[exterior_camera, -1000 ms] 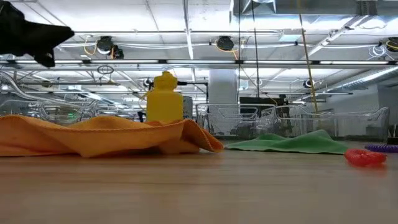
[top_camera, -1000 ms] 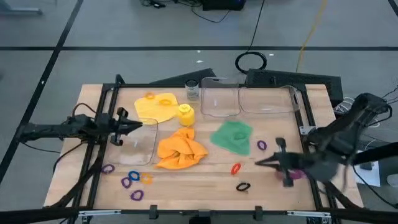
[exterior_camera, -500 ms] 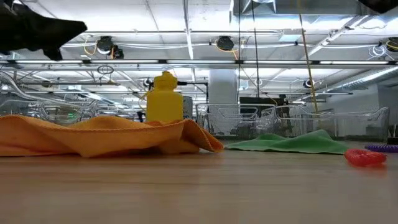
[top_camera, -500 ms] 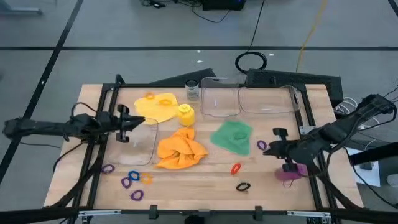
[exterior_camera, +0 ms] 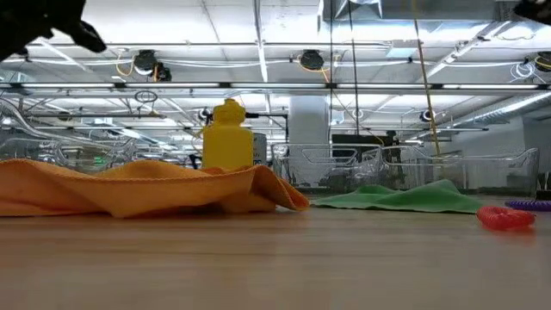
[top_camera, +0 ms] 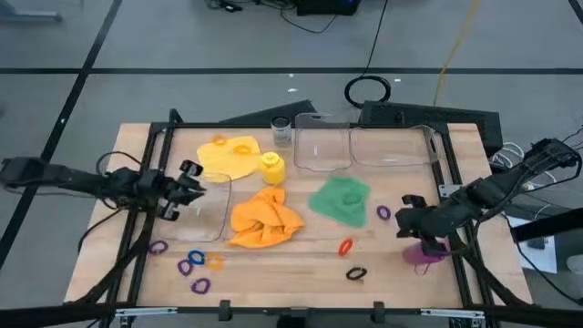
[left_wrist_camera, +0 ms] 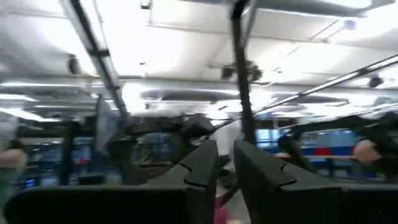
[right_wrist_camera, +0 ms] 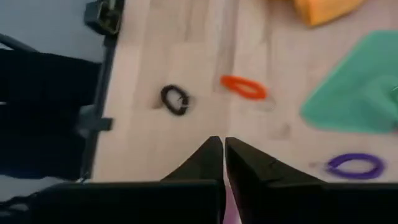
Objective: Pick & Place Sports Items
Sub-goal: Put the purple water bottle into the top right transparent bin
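Lab hall: strip-lit ceiling (exterior_camera: 258, 26), wire racks

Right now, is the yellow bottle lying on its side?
No, the yellow bottle stands upright behind the orange cloth in the low view.

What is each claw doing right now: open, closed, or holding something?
Left claw: slightly open.
Right claw: closed, with nothing showing between its tips.
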`<control>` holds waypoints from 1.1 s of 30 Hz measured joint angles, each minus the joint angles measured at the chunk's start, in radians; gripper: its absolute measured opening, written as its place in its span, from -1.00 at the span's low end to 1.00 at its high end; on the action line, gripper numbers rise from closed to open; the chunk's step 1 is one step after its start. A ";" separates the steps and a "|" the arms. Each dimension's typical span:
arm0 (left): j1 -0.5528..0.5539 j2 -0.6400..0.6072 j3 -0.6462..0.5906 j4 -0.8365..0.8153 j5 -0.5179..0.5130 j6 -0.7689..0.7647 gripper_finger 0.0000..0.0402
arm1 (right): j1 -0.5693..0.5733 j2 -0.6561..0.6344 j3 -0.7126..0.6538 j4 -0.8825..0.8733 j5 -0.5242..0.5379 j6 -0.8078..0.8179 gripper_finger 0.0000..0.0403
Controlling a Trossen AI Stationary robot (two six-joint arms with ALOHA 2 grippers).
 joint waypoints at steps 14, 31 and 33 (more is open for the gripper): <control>-0.201 0.568 0.641 -0.245 -0.100 0.330 -0.76 | 0.153 0.000 0.002 -0.113 -0.037 0.050 -1.00; -0.148 0.824 1.175 -0.907 -0.172 0.331 -0.76 | 0.155 0.026 0.283 -0.338 -0.006 -0.018 -0.99; -0.144 0.828 1.178 -0.908 -0.172 0.332 -0.76 | 0.155 0.026 0.283 -0.338 -0.041 0.015 -0.95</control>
